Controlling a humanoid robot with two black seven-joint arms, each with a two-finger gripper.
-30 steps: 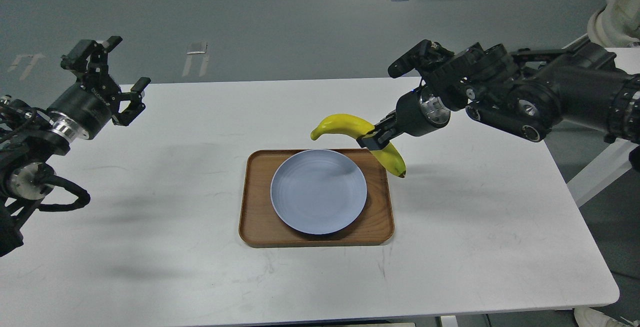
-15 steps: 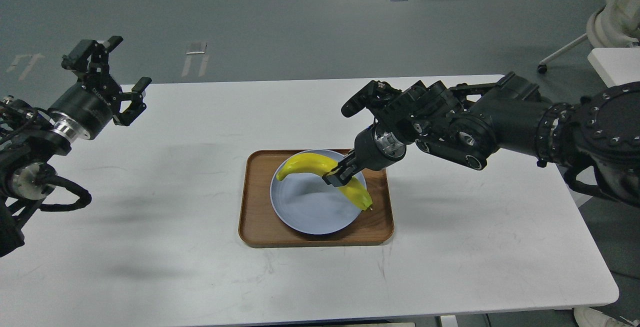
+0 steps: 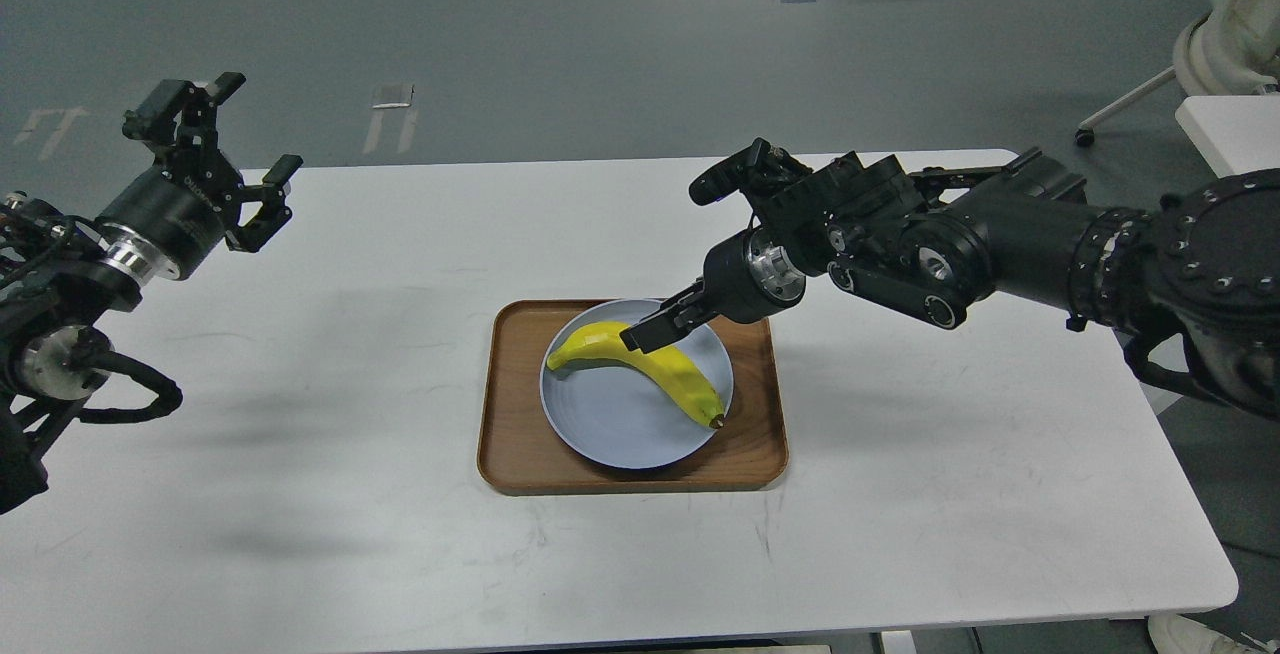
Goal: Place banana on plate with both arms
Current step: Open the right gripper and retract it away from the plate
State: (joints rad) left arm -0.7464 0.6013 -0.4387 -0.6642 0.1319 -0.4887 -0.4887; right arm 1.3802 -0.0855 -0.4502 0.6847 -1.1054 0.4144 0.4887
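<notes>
The yellow banana (image 3: 640,374) lies across the pale blue-grey plate (image 3: 610,424), stem end at the left and dark tip at the plate's right rim. My right gripper (image 3: 643,336) comes in from the right and sits at the banana's upper edge near its middle. Its dark fingers touch or overlap the fruit, and I cannot tell them apart. My left gripper (image 3: 258,124) is open and empty, held in the air over the table's far left corner, well away from the plate.
The plate sits on a brown wood-grain tray (image 3: 515,434) at the middle of the white table (image 3: 950,454). A white chair base (image 3: 1230,44) stands on the floor at the far right, behind the table.
My right arm has carried the banana left and down, from above the tray's far right corner onto the plate, where it now lies flat. The left arm has not moved.
</notes>
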